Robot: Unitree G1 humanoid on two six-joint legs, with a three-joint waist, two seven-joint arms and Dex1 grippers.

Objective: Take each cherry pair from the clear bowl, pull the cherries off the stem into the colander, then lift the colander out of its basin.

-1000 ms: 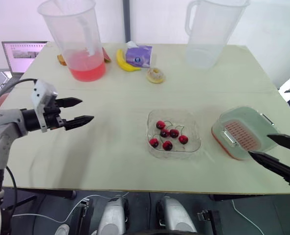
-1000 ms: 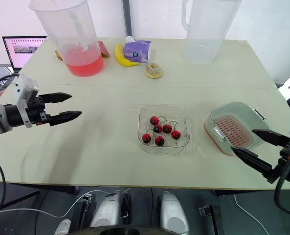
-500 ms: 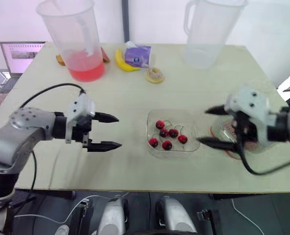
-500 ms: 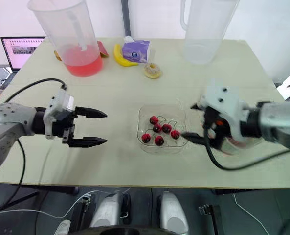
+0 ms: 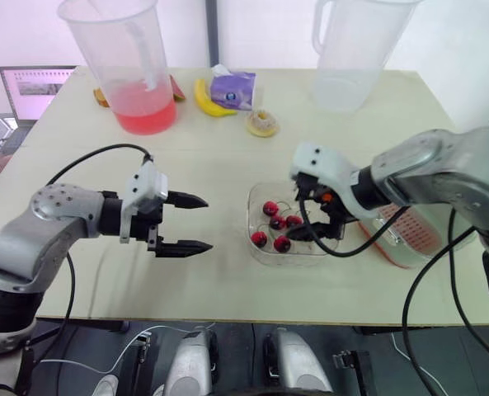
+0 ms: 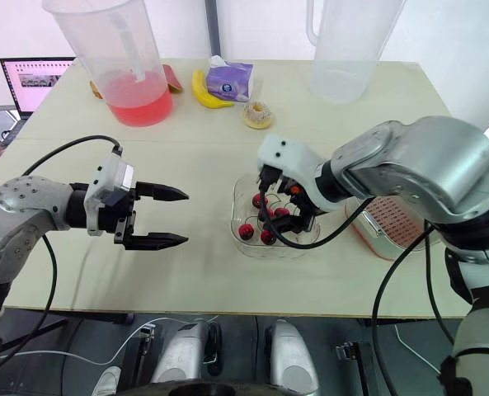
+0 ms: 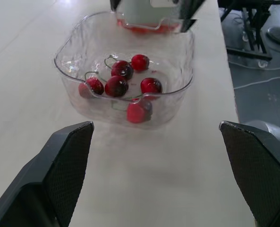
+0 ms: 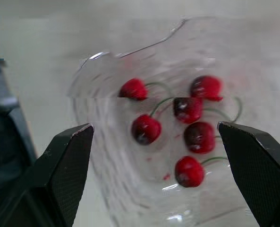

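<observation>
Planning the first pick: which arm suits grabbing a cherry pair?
Right: the right end effector is open over the cherries in the clear bowl; the left end effector sits apart.

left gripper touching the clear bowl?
Apart. The left eye view shows the open left gripper hanging short of the clear bowl, with a strip of bare table between its fingertips and the bowl's near wall.

The clear square plastic bowl (image 7: 180,56) is shiny, with wavy walls. The dark red cherries (image 7: 117,86) are smooth and glossy. The pale table top (image 5: 203,165) is smooth and dull. The left gripper (image 5: 209,223) has black fingers (image 7: 69,161) with a dull, finely bumpy skin. The tall plastic jug of pink drink (image 5: 129,58) looks a bit cloudy.
</observation>
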